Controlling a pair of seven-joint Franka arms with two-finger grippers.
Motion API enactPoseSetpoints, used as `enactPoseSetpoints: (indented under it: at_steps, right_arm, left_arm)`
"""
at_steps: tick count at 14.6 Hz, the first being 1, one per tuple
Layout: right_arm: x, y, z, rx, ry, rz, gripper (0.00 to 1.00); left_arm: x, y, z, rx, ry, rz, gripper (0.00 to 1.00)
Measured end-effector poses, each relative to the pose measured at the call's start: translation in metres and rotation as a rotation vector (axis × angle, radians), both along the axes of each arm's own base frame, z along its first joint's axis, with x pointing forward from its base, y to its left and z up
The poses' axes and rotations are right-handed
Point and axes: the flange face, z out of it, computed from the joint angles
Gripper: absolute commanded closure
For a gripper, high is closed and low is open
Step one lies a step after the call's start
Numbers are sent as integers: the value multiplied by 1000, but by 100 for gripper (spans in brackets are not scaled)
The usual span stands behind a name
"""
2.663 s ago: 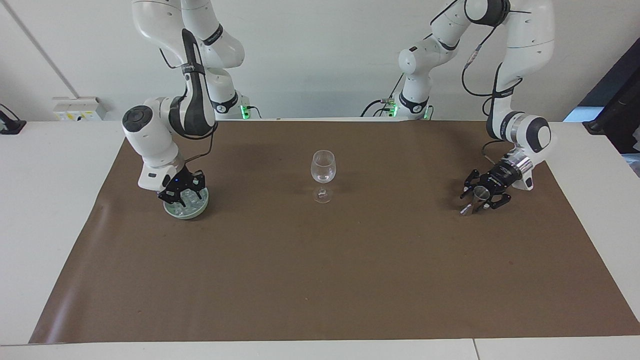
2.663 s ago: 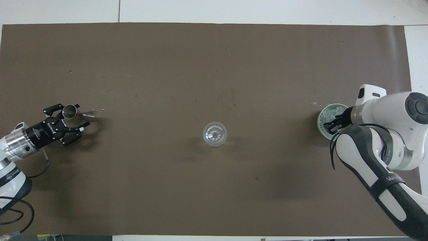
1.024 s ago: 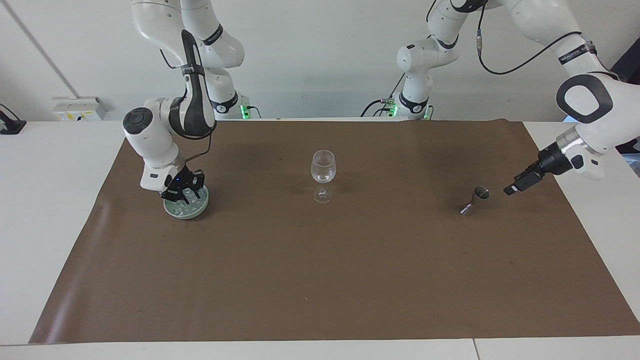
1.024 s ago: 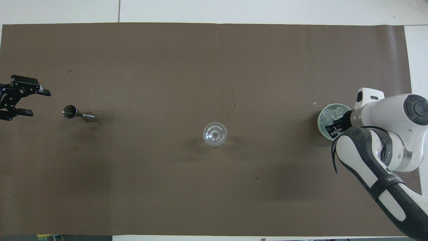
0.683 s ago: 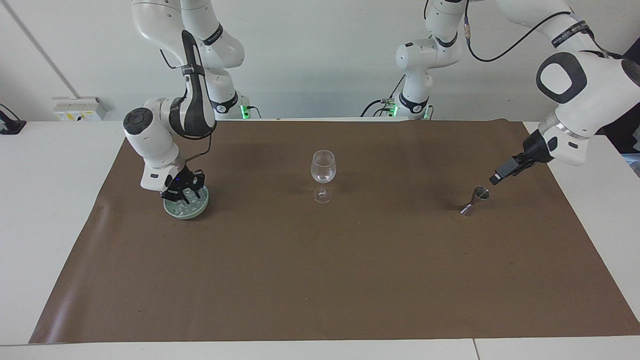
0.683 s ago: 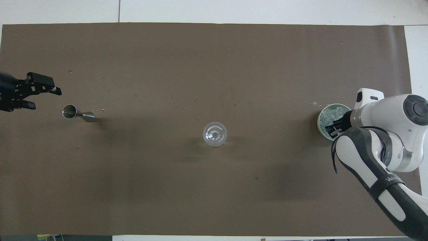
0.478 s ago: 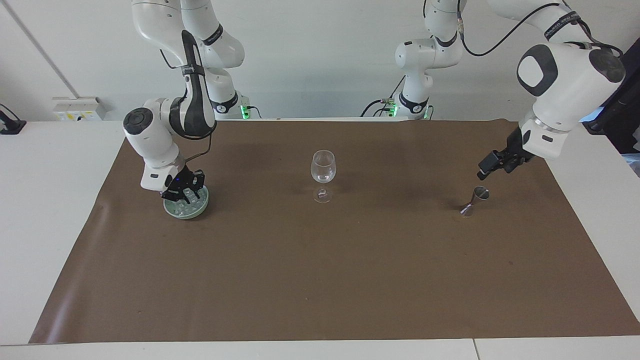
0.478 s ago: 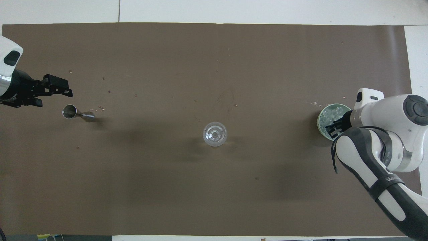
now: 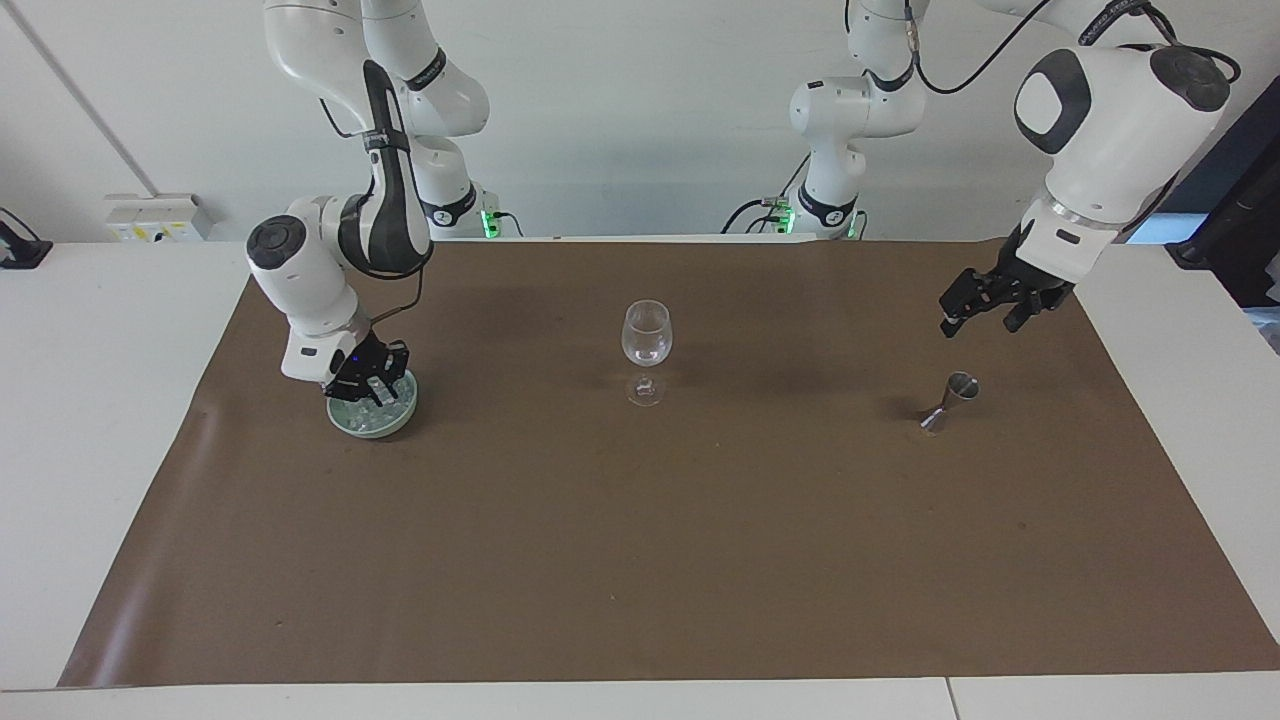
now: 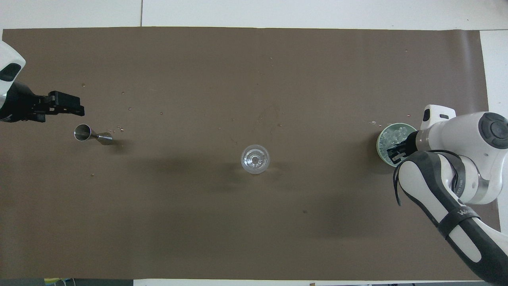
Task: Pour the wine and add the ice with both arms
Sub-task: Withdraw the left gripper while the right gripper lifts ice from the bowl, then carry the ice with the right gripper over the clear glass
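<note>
Green dish (image 9: 372, 418) holds ice (image 9: 365, 404); wine glass (image 9: 646, 335) empty.

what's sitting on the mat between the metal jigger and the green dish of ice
Only the wine glass, upright near the middle. The rest of the brown mat between jigger and dish is bare apart from tiny specks, clearest in the overhead view.

wall (image 9: 620, 110): plain white; table (image 9: 90, 400): white; cover: brown paper sheet (image 9: 640, 540)
</note>
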Motion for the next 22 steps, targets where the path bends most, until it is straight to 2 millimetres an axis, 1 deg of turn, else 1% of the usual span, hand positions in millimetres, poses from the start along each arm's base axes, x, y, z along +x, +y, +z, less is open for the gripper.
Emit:
enactPoseSetpoints:
  at_steps: [2,3,4,6,7,8,9,11,14,16,18,21,22]
  right_arm:
    - [3,0,5,1,6,1,80]
    - [6,1,11,3,16,4,80]
    - [11,2,22,5,25,7,80]
    - [23,6,55,10,38,17,80]
    - [28,13,74,12,50,19,80]
    - [33,25,96,13,62,10,80]
    - [37,44,120,12,68,-7,80]
    - [39,91,160,8,66,-55,80]
    - [31,174,207,11,32,-158,82]
    - [18,232,229,27,3,-229,85]
    - [1,289,245,49,-18,-301,85]
    - [-18,354,260,98,-54,-357,85]
    - [-26,375,260,113,-62,-370,84]
  left_arm:
    - [-3,3,15,17,15,-5,0]
    - [-4,4,22,20,20,-7,0]
    - [-6,4,26,22,31,-8,0]
    - [-10,4,24,24,67,-17,0]
    - [-11,3,23,24,77,-28,0]
    - [-11,1,22,25,84,-38,0]
    - [-11,-1,21,25,88,-45,0]
    - [-13,-4,17,25,99,-53,0]
    - [-14,-6,10,51,113,-65,0]
    - [-14,-5,10,70,112,-70,0]
    - [-14,-6,11,73,111,-72,0]
    - [-13,-5,16,73,100,-70,0]
    - [-13,-4,20,73,91,-69,0]
